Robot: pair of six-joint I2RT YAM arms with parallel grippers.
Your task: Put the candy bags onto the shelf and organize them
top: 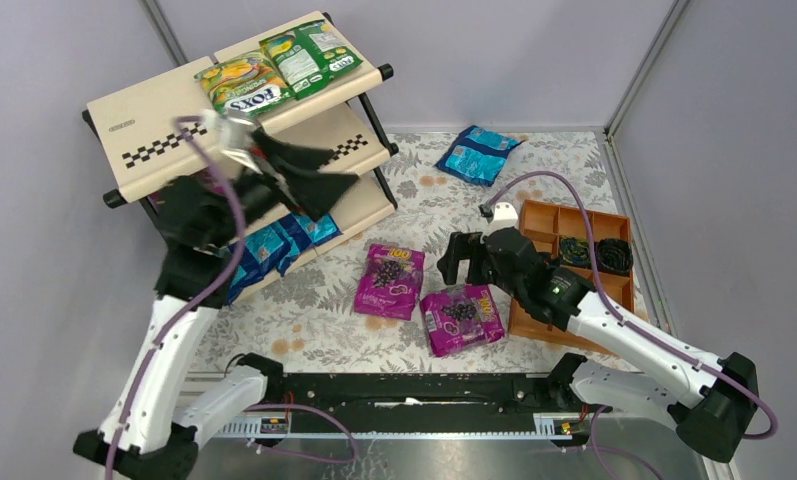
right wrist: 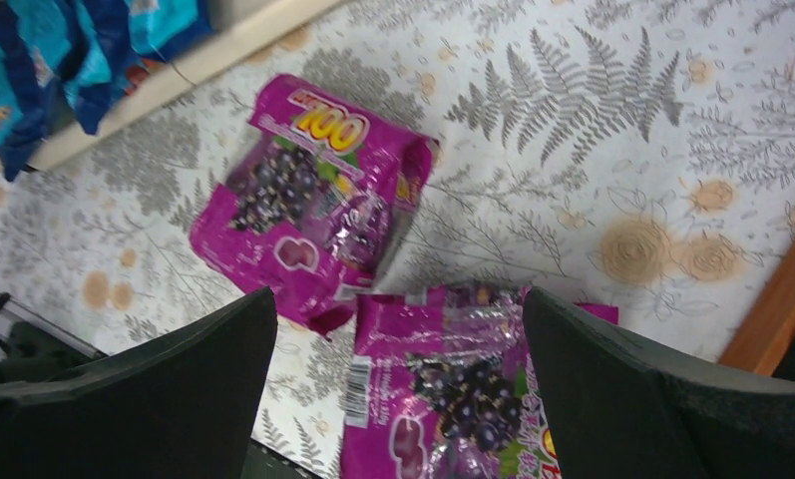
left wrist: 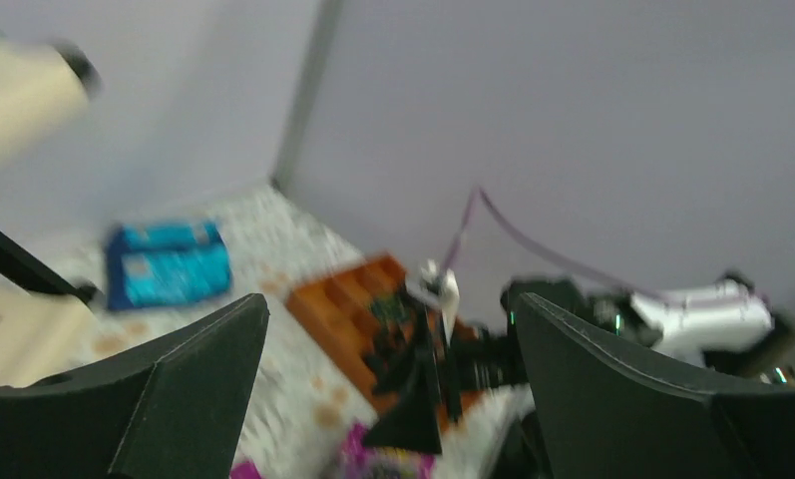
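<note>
Two glossy magenta pillow packets [right wrist: 313, 200] (crinkled) lie flat; fern-printed cloth [right wrist: 593, 120] beneath.

A small booth with pale walls and a patterned table.

Three plain walls [top: 494, 50] of a pale lilac-grey colour close the place at the back, at the left and at the right. In each back corner stands a slim post [top: 642, 62] of light metal, and both posts lean outward in the top view. The table [top: 424, 215] is covered with a white cloth [top: 564, 150] printed with grey fern leaves and small tan flowers. At its near edge runs a black rail [top: 414, 388], and before the rail lies a grey metal sheet [top: 424, 460] that reflects a little. The light is soft and even, and it gives only weak shadows on the cloth.
</note>
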